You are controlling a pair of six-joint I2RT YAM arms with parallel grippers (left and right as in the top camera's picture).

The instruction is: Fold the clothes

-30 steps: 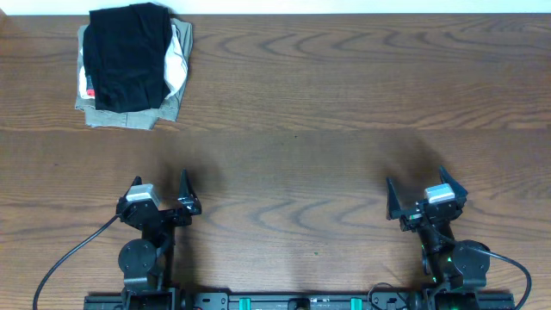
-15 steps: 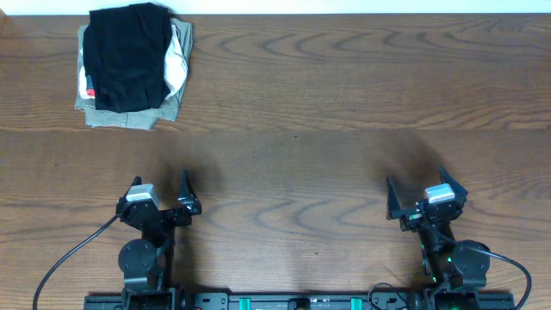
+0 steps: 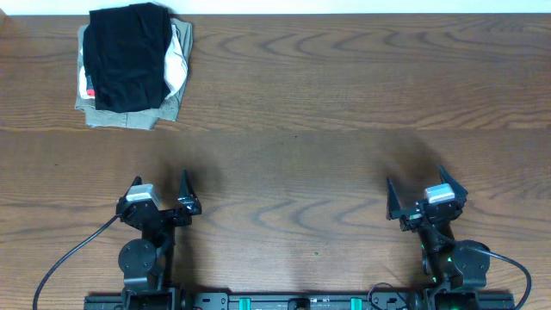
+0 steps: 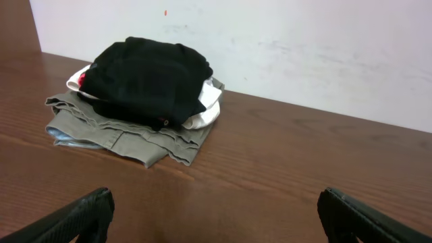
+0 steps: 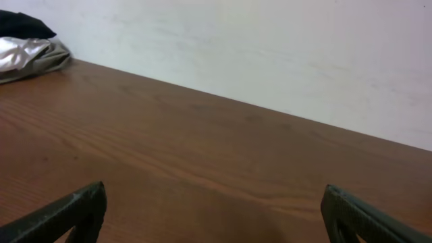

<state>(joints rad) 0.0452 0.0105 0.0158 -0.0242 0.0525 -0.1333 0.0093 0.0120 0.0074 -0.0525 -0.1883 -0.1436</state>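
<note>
The clothes [image 3: 129,56] lie as a folded black bundle on top of a small pile at the table's far left corner. A bit of red shows at their left edge. In the left wrist view the black bundle [image 4: 148,74] sits far ahead and to the left. The right wrist view catches only its edge [image 5: 20,25] at the upper left. My left gripper [image 3: 160,181] [image 4: 214,202] rests open near the front left, with nothing between its fingers. My right gripper [image 3: 415,179] [image 5: 214,196] rests open near the front right, also empty. Both are far from the pile.
Under the black bundle lie a white garment [image 3: 178,56] [image 4: 206,115] and a folded khaki one [image 3: 120,116] [image 4: 121,131]. A white wall [image 4: 304,47] runs along the back edge of the brown wooden table [image 3: 344,103].
</note>
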